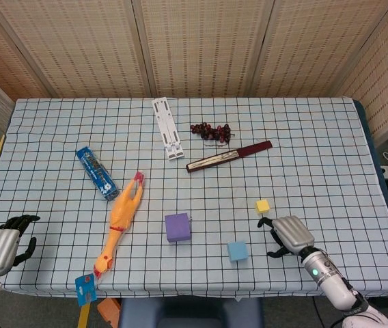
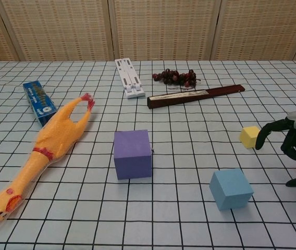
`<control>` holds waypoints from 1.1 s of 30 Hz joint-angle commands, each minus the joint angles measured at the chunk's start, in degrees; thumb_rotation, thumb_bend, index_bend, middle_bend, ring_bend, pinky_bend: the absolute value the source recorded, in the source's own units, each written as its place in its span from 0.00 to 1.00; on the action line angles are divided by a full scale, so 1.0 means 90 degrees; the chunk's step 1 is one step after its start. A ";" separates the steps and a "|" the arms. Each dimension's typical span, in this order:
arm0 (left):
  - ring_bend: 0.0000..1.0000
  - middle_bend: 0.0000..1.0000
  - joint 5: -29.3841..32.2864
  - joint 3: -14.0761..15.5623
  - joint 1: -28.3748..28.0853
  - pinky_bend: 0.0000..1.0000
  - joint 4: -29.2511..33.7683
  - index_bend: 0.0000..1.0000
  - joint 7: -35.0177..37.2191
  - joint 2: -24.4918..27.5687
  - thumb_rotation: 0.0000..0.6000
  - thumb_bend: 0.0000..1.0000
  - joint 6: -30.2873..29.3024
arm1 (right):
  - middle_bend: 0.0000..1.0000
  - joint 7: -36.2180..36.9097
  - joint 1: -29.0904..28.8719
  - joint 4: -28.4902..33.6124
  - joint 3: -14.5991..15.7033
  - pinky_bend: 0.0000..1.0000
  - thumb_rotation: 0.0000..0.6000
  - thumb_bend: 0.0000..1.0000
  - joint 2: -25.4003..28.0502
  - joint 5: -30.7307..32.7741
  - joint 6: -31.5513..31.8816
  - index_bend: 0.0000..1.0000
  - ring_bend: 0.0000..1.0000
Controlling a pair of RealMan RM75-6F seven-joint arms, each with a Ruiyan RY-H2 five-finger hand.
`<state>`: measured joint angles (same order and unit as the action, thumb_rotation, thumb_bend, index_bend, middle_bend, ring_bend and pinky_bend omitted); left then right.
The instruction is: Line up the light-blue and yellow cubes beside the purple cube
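The right hand, empty with dark fingers curled apart, hovers by the small yellow cube; the light-blue cube and bigger purple cube sit near the desk's front edge; the left hand, empty, fingers loosely curled, waits off the front-left corner

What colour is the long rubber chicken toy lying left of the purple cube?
The rubber chicken toy is orange-yellow with red feet and comb; the chest view shows it best.
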<state>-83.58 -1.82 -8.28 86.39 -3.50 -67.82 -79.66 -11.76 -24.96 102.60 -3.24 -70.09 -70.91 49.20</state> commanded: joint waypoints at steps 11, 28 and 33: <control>0.27 0.29 0.0070 0.0007 -0.0042 0.49 0.0006 0.29 0.0012 0.0012 1.00 0.49 0.0130 | 0.83 0.0359 -0.0370 0.0023 0.0121 1.00 1.00 0.00 -0.0242 0.0101 -0.0465 0.33 0.85; 0.29 0.30 0.0068 0.0054 -0.0074 0.52 0.0064 0.29 -0.0006 0.0057 1.00 0.49 0.0226 | 0.83 0.0429 -0.0636 -0.0611 0.0151 1.00 1.00 0.00 -0.0978 0.0310 -0.0461 0.37 0.85; 0.29 0.30 0.0070 0.0066 -0.0082 0.53 0.0078 0.29 0.0031 0.0083 1.00 0.49 0.0258 | 0.84 0.0540 -0.0699 -0.0805 0.0148 1.00 1.00 0.00 -0.1200 0.0338 -0.0502 0.38 0.86</control>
<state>-82.96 -1.22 -9.02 87.11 -3.22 -67.07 -77.34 -7.13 -31.11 95.59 -1.90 -80.62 -67.89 44.75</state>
